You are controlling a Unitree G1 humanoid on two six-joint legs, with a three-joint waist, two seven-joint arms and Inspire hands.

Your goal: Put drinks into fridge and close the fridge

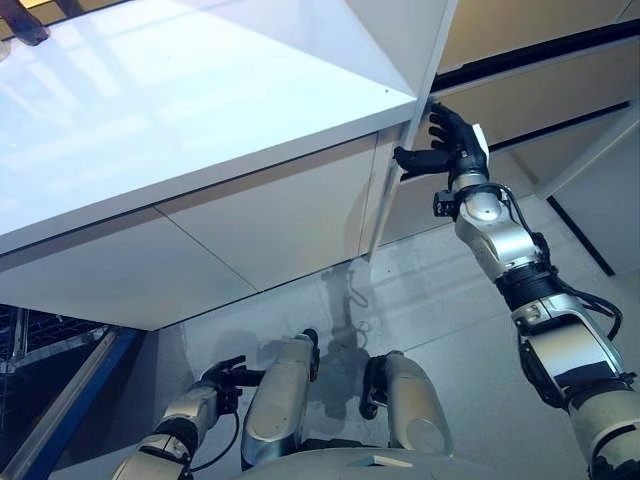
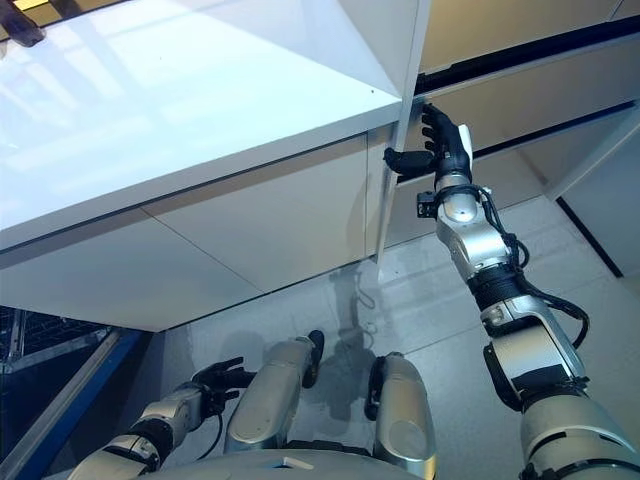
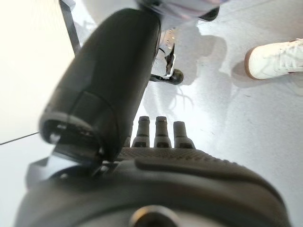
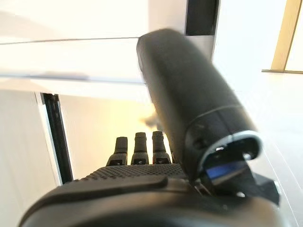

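Observation:
My right hand (image 1: 455, 145) is raised at the right of the view, fingers straight and thumb out, open and empty. It is at the thin edge of a white side panel beside white cabinet fronts (image 1: 270, 220). I cannot tell whether the fingers touch the edge. In the right wrist view its fingers (image 4: 142, 146) point at a pale panel with a dark seam. My left hand (image 1: 225, 378) hangs low at the lower left, relaxed, open and empty; its fingers (image 3: 161, 132) point at the floor.
A wide glossy white top (image 1: 180, 100) spans the upper left. A blue rail (image 1: 70, 410) and dark wire rack (image 1: 15, 340) stand at the lower left. A person's white shoe (image 3: 277, 59) is on the grey floor.

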